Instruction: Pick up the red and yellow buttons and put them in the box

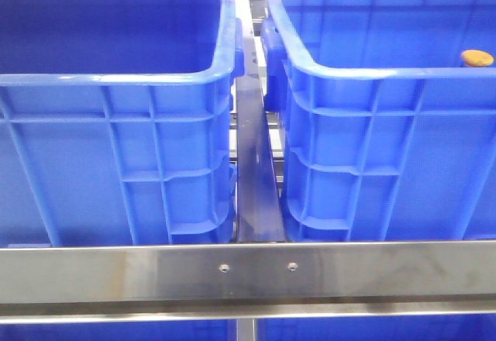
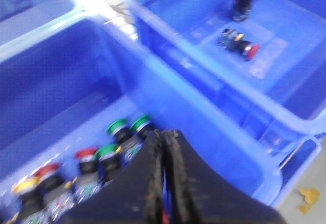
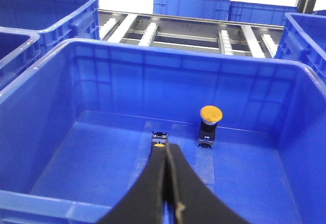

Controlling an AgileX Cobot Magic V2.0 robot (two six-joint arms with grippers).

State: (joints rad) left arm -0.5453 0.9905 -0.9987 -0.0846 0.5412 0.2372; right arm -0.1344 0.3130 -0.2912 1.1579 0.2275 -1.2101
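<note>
Left tool (image 2: 162, 147): fingers pressed together, nothing held, over the left crate (image 2: 61, 81).
Right tool (image 3: 165, 155): fingers pressed together, nothing held, over the right crate (image 3: 61, 132).
Supply: left crate holds a blurred row of buttons; three green, two red and one yellow cap can be made out.
Delivered: right crate holds one yellow button (image 2: 246, 0), upright, and one red button (image 2: 243, 45), on its side, near each other.
Handling: probably light, rigid, smooth plastic; the domed cap could slip, so pinch the dark body under it.
</note>
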